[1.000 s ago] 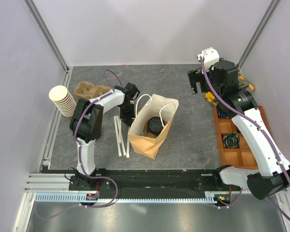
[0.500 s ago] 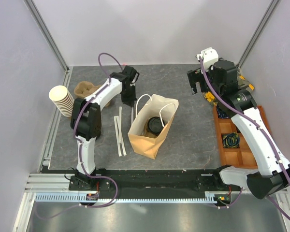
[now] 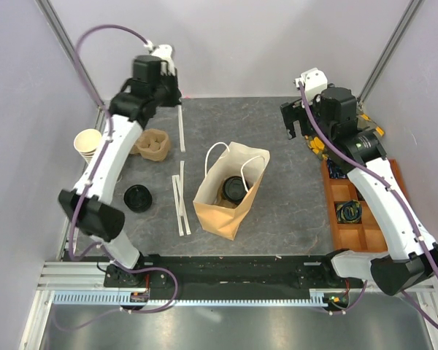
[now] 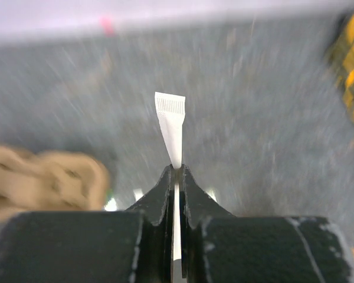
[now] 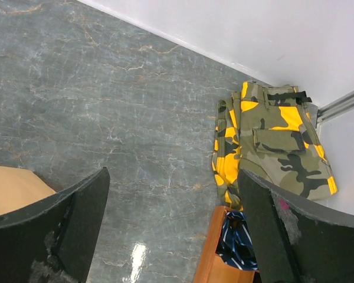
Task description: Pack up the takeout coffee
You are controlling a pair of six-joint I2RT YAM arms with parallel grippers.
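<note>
The takeout coffee (image 3: 233,188), a brown cup with a black lid, stands inside the open brown paper bag (image 3: 213,213) at the table's middle. My left gripper (image 3: 174,96) is raised at the back left, well away from the bag. It is shut on a white paper-wrapped straw (image 3: 181,130) that hangs below it. In the left wrist view the straw (image 4: 170,124) sticks out past the shut left gripper (image 4: 176,171). My right gripper (image 3: 298,130) is open and empty, high and to the right of the bag. The right wrist view shows the right gripper (image 5: 174,218) open over the table.
A stack of brown cups (image 3: 87,146), a pulp cup carrier (image 3: 152,142) and a loose black lid (image 3: 137,197) lie on the left. More white straws (image 3: 179,198) lie beside the bag. A wooden tray (image 3: 334,193) and a camouflage cloth (image 5: 271,141) are on the right.
My left arm has swung up and back from beside the bag to the back left, carrying the straw. The loose black lid now shows. The right arm has barely moved.
</note>
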